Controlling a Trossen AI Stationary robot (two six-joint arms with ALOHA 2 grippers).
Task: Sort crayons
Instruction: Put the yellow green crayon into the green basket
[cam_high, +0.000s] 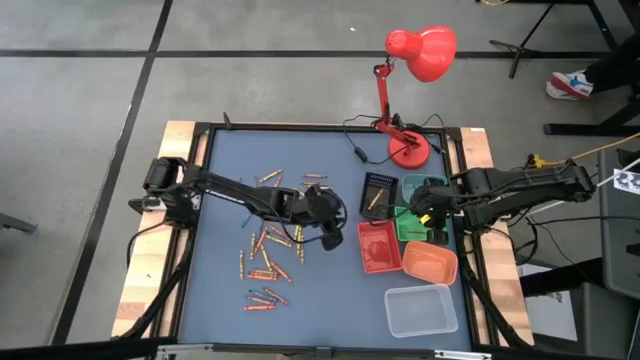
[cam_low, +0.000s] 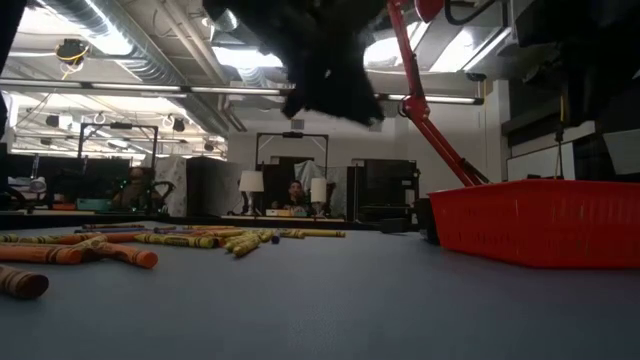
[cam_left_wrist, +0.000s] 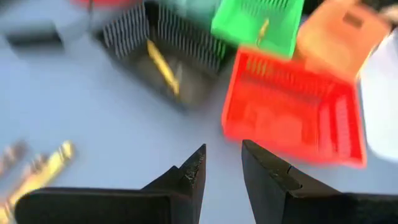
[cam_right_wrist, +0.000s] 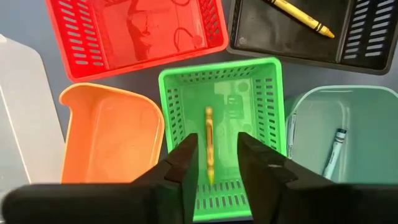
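Right pincer (cam_right_wrist: 214, 163) parted, empty, above green tray (cam_right_wrist: 267, 99); left pincer (cam_left_wrist: 222, 167) parted, empty; crayons (cam_high: 265, 245) scattered on blue table (cam_high: 230, 180).

Robotics lab in an open-plan office

Exposed ceiling ducts (cam_low: 130, 40) and strip lights above rows of desks with seated people (cam_low: 295, 195) – the blue work table (cam_high: 220, 180) stands on taped concrete floor, with a red desk lamp (cam_high: 415, 60).

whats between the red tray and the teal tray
The green tray, holding one yellowish crayon, sits between the red tray and teal tray; the right wrist view shows it.
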